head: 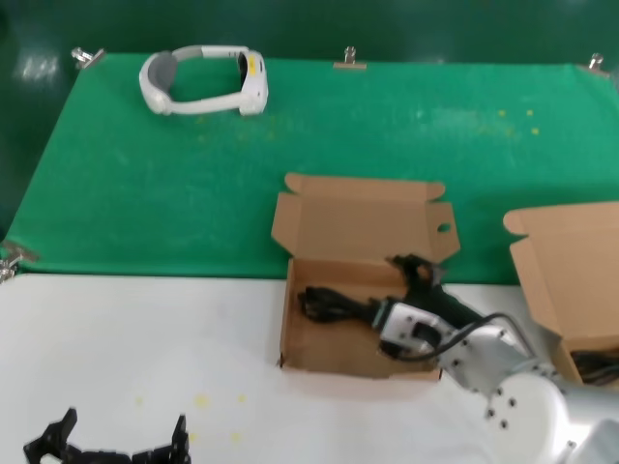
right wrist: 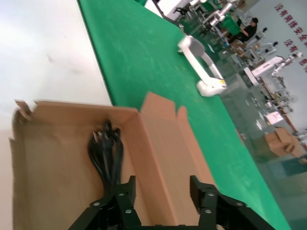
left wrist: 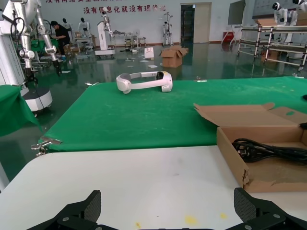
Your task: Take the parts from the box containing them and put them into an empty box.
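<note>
A shallow cardboard box (head: 358, 220) with a round hole in one lid flap stands open in the middle. One black coiled cord (head: 331, 304) lies inside it; the cord also shows in the right wrist view (right wrist: 106, 152) and the left wrist view (left wrist: 268, 149). My right gripper (head: 414, 269) hovers over the box's back right part, open and empty, its jaws (right wrist: 163, 190) straddling the back wall beside the cord. A second open box (head: 573, 275) at the right edge holds more black cords (head: 598, 367). My left gripper (head: 118, 433) is open and empty over the white table at the front left.
A white headset (head: 203, 79) lies at the far left of the green mat (head: 193, 184). Metal clips hold the mat's edges. The white table (head: 145, 338) runs along the front. The holed box's front wall (left wrist: 230, 151) is torn at one corner.
</note>
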Motion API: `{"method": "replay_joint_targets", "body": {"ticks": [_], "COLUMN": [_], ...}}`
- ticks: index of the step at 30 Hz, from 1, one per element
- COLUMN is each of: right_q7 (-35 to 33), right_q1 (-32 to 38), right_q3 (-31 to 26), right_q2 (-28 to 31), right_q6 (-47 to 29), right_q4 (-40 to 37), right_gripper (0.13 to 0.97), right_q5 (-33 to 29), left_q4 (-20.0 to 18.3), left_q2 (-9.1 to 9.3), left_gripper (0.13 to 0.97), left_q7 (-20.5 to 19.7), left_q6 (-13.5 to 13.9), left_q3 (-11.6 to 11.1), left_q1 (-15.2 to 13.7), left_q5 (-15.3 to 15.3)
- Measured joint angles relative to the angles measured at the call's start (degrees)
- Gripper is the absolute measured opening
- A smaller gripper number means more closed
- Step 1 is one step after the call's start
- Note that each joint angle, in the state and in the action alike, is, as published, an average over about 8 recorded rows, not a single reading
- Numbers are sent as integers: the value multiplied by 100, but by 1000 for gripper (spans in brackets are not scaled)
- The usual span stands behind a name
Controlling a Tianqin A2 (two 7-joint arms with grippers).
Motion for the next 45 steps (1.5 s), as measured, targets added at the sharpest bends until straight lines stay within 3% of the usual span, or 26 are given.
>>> {"method": "replay_joint_targets", "body": {"ticks": [3,12,21,29,38,45], "right_q7": [21,229,383,398,351,277], "right_q1": [-190,-828,-1312,-1368,-1564,-1861], "right_q3": [306,1350,2138,2224,2194,2146], "right_q2": [90,583,999,1040,1075,1128], "right_q6": [-203,-847,-1113,-1128,-970,-730], "right_q4": [413,1703,2464,2538,2642,2801], "right_gripper": [370,569,765,895,959,961], "right_q5": [-197,-615,-558,-526,-112,517], "left_q4": [0,0,0,0,0,-1], "left_q2": [0,0,0,0,0,0], "left_gripper": [966,966,966,966,966,966], "left_q7": [0,0,0,0,0,0], "left_q6": [0,0,0,0,0,0], "left_q3": [0,0,0,0,0,1], "left_q1": [0,0,0,0,0,1], "left_q5": [0,0,0,0,-1,-2]}}
